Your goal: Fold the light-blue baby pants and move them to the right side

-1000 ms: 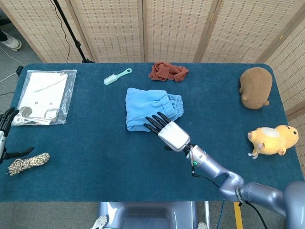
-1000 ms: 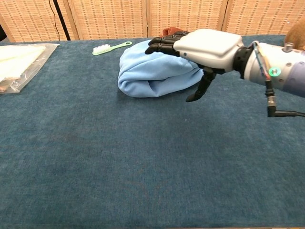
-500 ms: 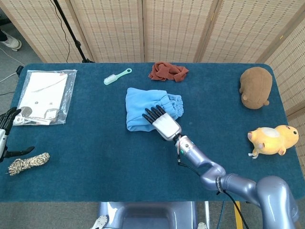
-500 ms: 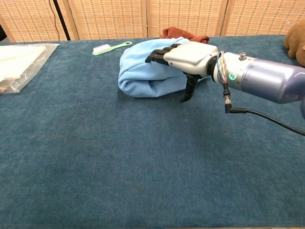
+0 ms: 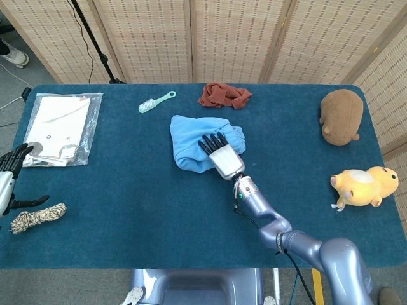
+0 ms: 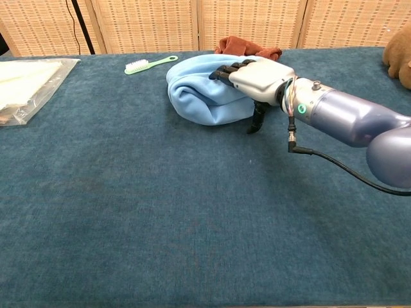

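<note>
Right robotic hand rests flat, fingers spread, atop one folded light-blue fleece baby pants bundle mid-table, holding nothing, while the left hand hovers open at the table's edge, near one coiled rope, one clear plastic bag.

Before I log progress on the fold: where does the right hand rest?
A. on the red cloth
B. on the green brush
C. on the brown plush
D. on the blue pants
D: the right hand lies with its fingers on the folded blue pants, apart from the other items.
</note>
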`<state>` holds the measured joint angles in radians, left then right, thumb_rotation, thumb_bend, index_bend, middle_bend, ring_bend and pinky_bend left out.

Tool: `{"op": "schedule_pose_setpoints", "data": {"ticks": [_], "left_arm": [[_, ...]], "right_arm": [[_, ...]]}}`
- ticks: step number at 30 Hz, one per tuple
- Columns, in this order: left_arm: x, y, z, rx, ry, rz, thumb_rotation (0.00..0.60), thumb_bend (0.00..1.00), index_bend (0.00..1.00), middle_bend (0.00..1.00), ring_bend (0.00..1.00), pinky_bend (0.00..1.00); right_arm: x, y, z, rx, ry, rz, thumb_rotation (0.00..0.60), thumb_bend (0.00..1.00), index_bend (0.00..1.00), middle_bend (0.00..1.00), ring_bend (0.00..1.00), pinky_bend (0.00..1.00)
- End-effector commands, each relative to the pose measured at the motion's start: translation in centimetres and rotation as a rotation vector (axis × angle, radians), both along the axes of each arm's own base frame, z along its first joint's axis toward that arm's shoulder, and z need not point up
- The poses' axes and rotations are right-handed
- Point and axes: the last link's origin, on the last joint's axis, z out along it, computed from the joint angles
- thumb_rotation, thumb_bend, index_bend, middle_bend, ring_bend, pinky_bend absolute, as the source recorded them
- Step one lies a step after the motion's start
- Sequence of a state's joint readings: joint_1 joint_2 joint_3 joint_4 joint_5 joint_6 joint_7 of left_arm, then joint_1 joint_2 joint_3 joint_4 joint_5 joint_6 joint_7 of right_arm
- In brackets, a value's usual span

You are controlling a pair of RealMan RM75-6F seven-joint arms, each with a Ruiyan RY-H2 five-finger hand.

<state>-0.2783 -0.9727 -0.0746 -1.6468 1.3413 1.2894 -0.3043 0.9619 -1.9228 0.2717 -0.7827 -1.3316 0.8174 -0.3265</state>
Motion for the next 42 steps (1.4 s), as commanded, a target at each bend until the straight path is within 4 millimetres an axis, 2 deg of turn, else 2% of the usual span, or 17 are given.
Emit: {"op": "schedule_pose_setpoints", "data": {"ticks": [1, 12, 26, 31, 34, 37, 39, 42], "left_arm": [[0.0, 0.1, 0.0, -0.003, 0.000, 0.000, 0.600, 0.00, 0.00, 0.00, 0.00, 0.00], [-0.3, 0.2, 0.3, -0.010, -0.019, 0.003, 0.600, 0.00, 0.00, 0.00, 0.00, 0.00], [-0.5, 0.3, 0.5, -0.020, -0.036, 0.003, 0.600, 0.00, 0.00, 0.00, 0.00, 0.00], [-0.5, 0.3, 0.5, -0.025, -0.043, 0.005, 0.600, 0.00, 0.00, 0.00, 0.00, 0.00], [-0.6, 0.3, 0.5, -0.031, -0.049, 0.004, 0.600, 0.00, 0.00, 0.00, 0.00, 0.00], [-0.6, 0.3, 0.6, -0.033, -0.055, 0.004, 0.600, 0.00, 0.00, 0.00, 0.00, 0.00], [-0.7, 0.3, 0.6, -0.032, -0.056, 0.004, 0.600, 0.00, 0.00, 0.00, 0.00, 0.00], [-0.7, 0.3, 0.7, -0.033, -0.058, 0.003, 0.600, 0.00, 0.00, 0.00, 0.00, 0.00]], "right_arm": [[0.1, 0.1, -0.6, -0.016, -0.009, -0.002, 0.600, 0.00, 0.00, 0.00, 0.00, 0.06], [0.6, -0.3, -2.4, -0.072, -0.107, -0.123, 0.600, 0.00, 0.00, 0.00, 0.00, 0.06], [1.6, -1.0, -3.2, -0.093, -0.287, -0.308, 0.600, 0.00, 0.00, 0.00, 0.00, 0.02], [1.9, -1.2, -3.0, -0.127, -0.332, -0.322, 0.600, 0.00, 0.08, 0.04, 0.00, 0.04], [2.1, -1.2, -2.8, -0.160, -0.353, -0.314, 0.600, 0.00, 0.18, 0.12, 0.01, 0.10], [2.2, -1.3, -2.7, -0.180, -0.375, -0.307, 0.600, 0.03, 0.32, 0.24, 0.13, 0.29], [2.3, -1.4, -2.6, -0.182, -0.396, -0.306, 0.600, 0.16, 0.39, 0.33, 0.24, 0.44], [2.3, -1.5, -2.5, -0.185, -0.407, -0.299, 0.600, 0.34, 0.44, 0.41, 0.34, 0.57]]}}
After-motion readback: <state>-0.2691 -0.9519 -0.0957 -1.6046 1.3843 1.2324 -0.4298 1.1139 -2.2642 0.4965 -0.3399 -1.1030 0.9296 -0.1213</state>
